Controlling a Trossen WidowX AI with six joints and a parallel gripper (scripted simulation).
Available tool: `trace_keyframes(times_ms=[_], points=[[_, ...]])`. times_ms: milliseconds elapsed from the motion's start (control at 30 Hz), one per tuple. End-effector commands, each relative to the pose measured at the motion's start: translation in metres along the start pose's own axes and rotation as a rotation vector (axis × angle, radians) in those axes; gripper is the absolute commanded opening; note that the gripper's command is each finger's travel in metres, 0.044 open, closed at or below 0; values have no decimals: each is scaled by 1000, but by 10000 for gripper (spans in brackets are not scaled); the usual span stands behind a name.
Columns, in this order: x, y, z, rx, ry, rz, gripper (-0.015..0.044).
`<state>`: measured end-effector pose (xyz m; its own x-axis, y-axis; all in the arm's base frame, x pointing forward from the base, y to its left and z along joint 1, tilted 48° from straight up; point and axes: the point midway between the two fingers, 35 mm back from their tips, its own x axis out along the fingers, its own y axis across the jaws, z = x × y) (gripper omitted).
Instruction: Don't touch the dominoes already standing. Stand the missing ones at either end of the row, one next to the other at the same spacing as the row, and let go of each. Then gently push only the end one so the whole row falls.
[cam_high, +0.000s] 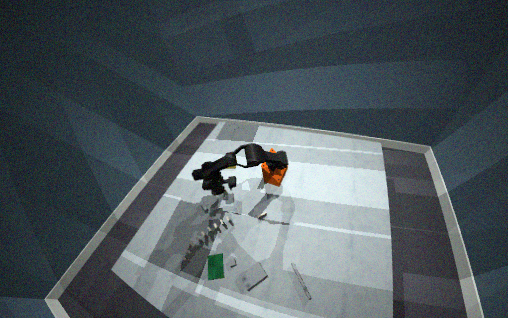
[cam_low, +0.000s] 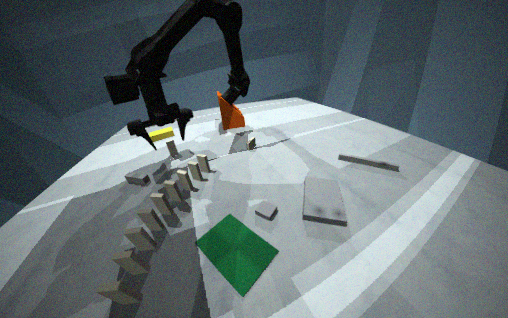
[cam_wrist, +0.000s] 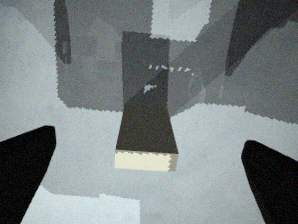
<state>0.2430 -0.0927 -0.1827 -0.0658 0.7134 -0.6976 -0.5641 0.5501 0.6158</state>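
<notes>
A curved row of several tan dominoes stands on the table, running from the near left up to the middle. My gripper is open and empty. It hangs just above a single upright domino that stands a little beyond the far end of the row; in the wrist view this domino sits between the two fingers without touching them. A small grey block lies flat to the left of the row's far end. One more small domino lies apart to the right.
A yellow block lies behind the gripper. An orange piece stands at the arm's base. A green pad, a small grey cube, a grey slab and a thin bar lie right of the row.
</notes>
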Motion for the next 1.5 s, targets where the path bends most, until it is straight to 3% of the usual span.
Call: trace_keyframes(times_ms=[0, 100, 533, 867, 1167, 1467], points=[[9, 2, -1, 8, -2, 11, 440], [12, 2, -1, 8, -2, 11, 440], [12, 2, -1, 8, -2, 11, 107], [9, 2, -1, 8, -2, 10, 107], [-122, 0, -2, 5, 7, 6, 107], [-127, 4, 14, 112, 8, 3, 107]])
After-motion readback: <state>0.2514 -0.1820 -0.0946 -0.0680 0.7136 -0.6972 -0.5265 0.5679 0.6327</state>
